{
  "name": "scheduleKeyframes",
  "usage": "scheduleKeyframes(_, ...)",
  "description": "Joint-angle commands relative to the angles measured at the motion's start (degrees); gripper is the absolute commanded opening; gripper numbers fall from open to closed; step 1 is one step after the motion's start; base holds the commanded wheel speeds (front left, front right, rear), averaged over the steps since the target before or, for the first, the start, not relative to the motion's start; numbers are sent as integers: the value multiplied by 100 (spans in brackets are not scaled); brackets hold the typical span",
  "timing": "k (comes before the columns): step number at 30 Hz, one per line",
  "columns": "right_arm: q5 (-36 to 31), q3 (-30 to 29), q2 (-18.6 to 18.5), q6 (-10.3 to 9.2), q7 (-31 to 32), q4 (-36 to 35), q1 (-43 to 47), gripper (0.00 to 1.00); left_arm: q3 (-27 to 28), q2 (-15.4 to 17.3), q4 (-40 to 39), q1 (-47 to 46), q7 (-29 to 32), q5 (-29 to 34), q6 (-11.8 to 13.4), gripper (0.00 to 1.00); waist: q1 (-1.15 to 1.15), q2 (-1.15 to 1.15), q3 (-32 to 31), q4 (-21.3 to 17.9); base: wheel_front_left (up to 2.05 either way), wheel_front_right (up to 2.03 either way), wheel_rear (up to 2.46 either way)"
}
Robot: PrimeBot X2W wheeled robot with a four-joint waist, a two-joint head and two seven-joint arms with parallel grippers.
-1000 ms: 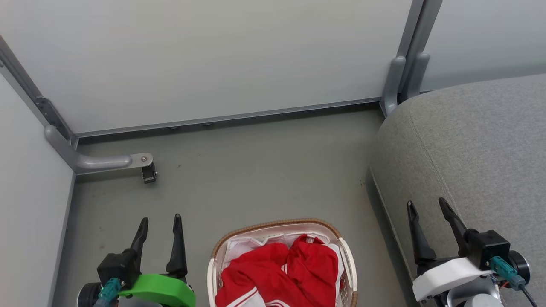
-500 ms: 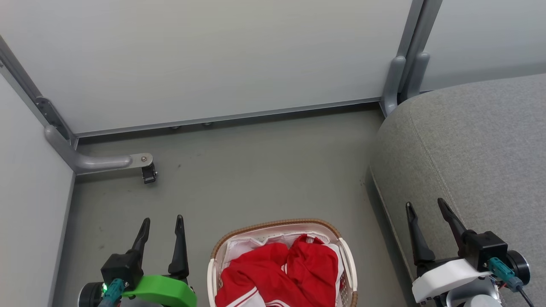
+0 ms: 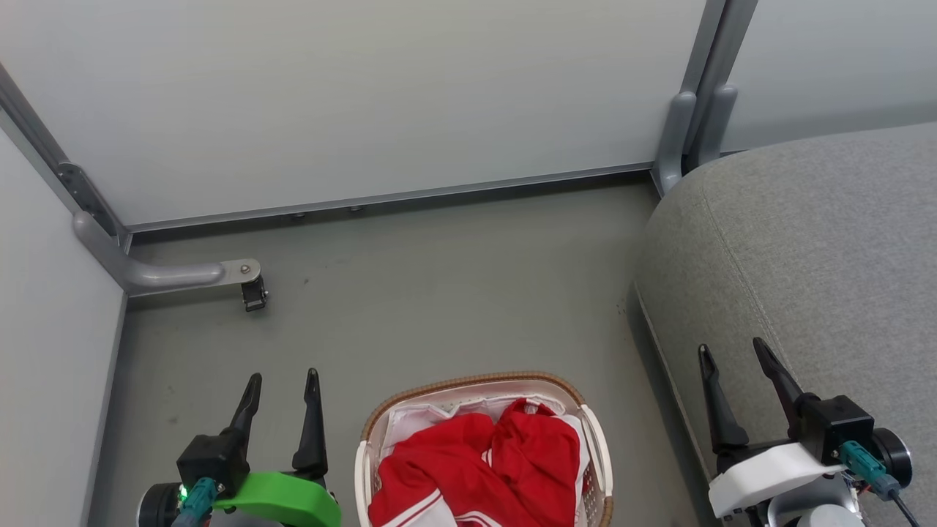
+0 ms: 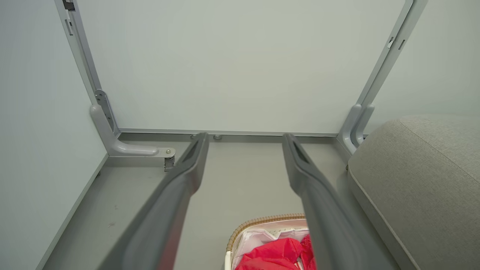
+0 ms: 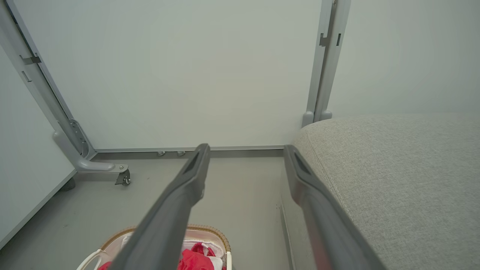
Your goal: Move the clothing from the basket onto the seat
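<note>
**While the Clothing Lies in the Basket: Handling Notes**

Because the clothing (image 3: 483, 468) is soft, light fabric, expect it to sag and trail when lifted rather than hold a shape. It lies bunched in the basket (image 3: 476, 382), red folds heaped over a white liner (image 3: 410, 424), between the two grippers at the bottom of the head view. Take hold at a raised fold near the top of the heap. Pinch deep, since the smooth cloth may slip, and keep clear of the liner. The basket looks light and may lift with a snagged garment.

Left gripper (image 3: 282, 377): fingers spread wide, holding nothing, just left of the basket.
Right gripper (image 3: 730, 350): fingers spread wide, holding nothing, over the edge of the seat (image 3: 805, 241).

The basket stands on a bare grey floor (image 3: 439, 293). The seat, a grey woven cushion, lies near it on the right. Pale panels (image 3: 366, 95) close the space behind and to the left, and a frame foot (image 3: 183, 277) juts onto the floor.
</note>
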Motion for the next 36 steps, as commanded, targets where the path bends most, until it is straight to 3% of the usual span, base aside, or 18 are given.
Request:
scheduleKeyframes(1, -65, -23, -35, 0, -28, -30, -7, 100, -18, 36, -14, -12, -3, -37, 8, 100, 0, 0, 27, -4, 0, 0, 0)
scheduleKeyframes(11, -166, -123, -34, 0, -28, -277, -350, 100, -237, 34, 97, -551, -1, 222, -118, 100, 0, 0, 688, -119, 0, 0, 0)
scheduleKeyframes(20, -329, -504, -34, 0, -27, -640, -1004, 100, -1007, 34, 767, -1692, 1, 491, -301, 100, 0, 0, 1805, -418, 0, 0, 0)
scheduleKeyframes(29, -253, -655, -27, 0, -21, -1302, -1734, 100, -2292, 39, 2282, -2862, 0, 656, -390, 100, 0, 0, 2848, -932, 0, 0, 0)
scheduleKeyframes(36, -128, -474, -25, 0, -21, -1855, -2154, 100, -2957, 44, 3425, -3643, 11, 623, -394, 100, 0, 0, 3649, -1364, 0, 0, 0)
